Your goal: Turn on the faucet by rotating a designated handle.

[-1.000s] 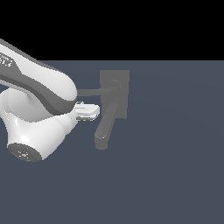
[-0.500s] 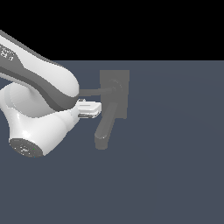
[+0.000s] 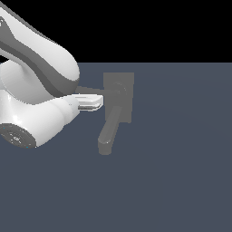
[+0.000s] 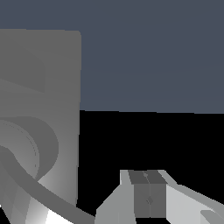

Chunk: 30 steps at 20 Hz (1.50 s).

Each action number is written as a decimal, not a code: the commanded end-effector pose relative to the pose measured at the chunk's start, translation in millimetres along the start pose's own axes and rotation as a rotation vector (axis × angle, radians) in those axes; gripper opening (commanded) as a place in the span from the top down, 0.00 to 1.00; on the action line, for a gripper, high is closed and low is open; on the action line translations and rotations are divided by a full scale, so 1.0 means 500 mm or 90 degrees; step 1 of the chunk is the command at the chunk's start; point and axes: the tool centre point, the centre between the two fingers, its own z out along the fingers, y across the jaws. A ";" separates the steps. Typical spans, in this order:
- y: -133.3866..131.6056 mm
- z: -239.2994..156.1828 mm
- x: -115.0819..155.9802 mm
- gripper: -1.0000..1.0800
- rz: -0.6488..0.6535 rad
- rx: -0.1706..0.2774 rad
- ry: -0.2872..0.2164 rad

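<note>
We are watching the white robot arm's gripper, its fingers pressed together, pushing against the thin straight grey bar handle of the matte grey faucet, which is standing on the dark blue-grey tabletop, its thick spout pointing toward us.

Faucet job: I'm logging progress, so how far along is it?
Done: the gripper has reached the faucet, beside the thin handle. In hand: rotating the handle; its outer end has begun to swing up. Left: rotating it further; the handle points toward the exterior view's left.
</note>
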 end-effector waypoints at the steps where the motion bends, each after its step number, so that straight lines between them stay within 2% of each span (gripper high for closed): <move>1: 0.009 0.000 -0.032 1.00 0.003 -0.002 -0.004; 3: 0.001 0.000 -0.014 1.00 0.001 0.001 0.001; 21: -0.040 0.000 -0.158 1.00 0.003 -0.002 -0.004; 22: -0.040 0.000 -0.158 1.00 0.003 -0.002 -0.004; 23: -0.042 -0.005 -0.134 1.00 0.000 0.000 0.006; 30: -0.078 -0.004 -0.173 1.00 0.001 0.000 0.003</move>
